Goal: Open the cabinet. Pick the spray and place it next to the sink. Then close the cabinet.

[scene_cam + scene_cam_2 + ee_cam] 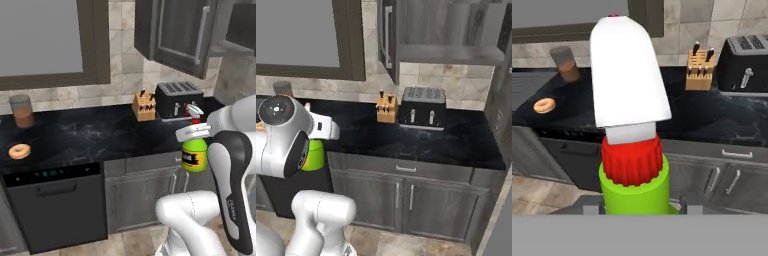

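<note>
Inspection at carry stage: the gripper (194, 134) is clenched on the spray (194, 154), grasping it near the neck, with the lime-green body hanging below the white hand in front of the counter edge, off the black marbled counter (90, 132) and clear of the lower cabinet fronts. The hand view confirms the bottle seated between the finger tips, its white trigger head (628, 75) pointing up the frame. The cabinet (446, 30) stands open, its door (182, 32) swung outward and the inner shelf (451, 54) bare where visible. The sink cannot be located in these frames, so the set-down spot is unconfirmed. Recommended conduct for this step: keep the bottle upright, carry it above counter height so its base clears the edge, and pass wide of the toaster (178, 98) and knife block (144, 106). Lower it until the base rests flat before releasing the grip. Judged progress: opening and picking done; placing and closing outstanding. Count of items: one spray, one toaster, one knife block, one doughnut (19, 151), one brown-filled jar (22, 111), one dishwasher (55, 202), one framed pane (50, 42) above the counter
</note>
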{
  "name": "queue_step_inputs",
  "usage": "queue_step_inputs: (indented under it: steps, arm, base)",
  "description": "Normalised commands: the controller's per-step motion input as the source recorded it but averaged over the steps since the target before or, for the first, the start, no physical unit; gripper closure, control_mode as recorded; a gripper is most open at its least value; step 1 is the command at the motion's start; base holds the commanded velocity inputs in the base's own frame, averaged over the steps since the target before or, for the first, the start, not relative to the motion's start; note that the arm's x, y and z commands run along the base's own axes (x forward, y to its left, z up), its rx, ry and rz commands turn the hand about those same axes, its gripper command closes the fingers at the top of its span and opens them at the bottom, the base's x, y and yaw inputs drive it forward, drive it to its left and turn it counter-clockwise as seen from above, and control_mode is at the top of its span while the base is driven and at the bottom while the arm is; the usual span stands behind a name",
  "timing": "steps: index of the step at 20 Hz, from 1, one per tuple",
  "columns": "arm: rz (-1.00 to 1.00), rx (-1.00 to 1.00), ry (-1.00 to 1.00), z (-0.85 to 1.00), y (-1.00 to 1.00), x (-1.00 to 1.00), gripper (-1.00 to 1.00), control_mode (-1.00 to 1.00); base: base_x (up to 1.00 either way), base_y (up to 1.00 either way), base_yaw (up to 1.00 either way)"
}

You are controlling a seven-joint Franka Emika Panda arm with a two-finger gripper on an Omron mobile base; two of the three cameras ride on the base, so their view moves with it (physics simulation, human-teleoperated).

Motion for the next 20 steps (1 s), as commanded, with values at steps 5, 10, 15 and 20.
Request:
queue_step_inputs:
  steps: [5,10,15,20]
  arm:
    - [0.00,0.00,0.00,0.00,0.00,0.00,1.00,1.00]
    - [0.00,0.00,0.00,0.00,0.00,0.00,1.00,1.00]
    - [0.00,0.00,0.00,0.00,0.00,0.00,1.00,1.00]
    - [0.00,0.00,0.00,0.00,0.00,0.00,1.00,1.00]
  base:
    - [0.00,1.00,0.19]
    - [0.00,0.84,0.09]
    - [0.00,0.86,0.00]
    - [0.00,0.79,-0.01]
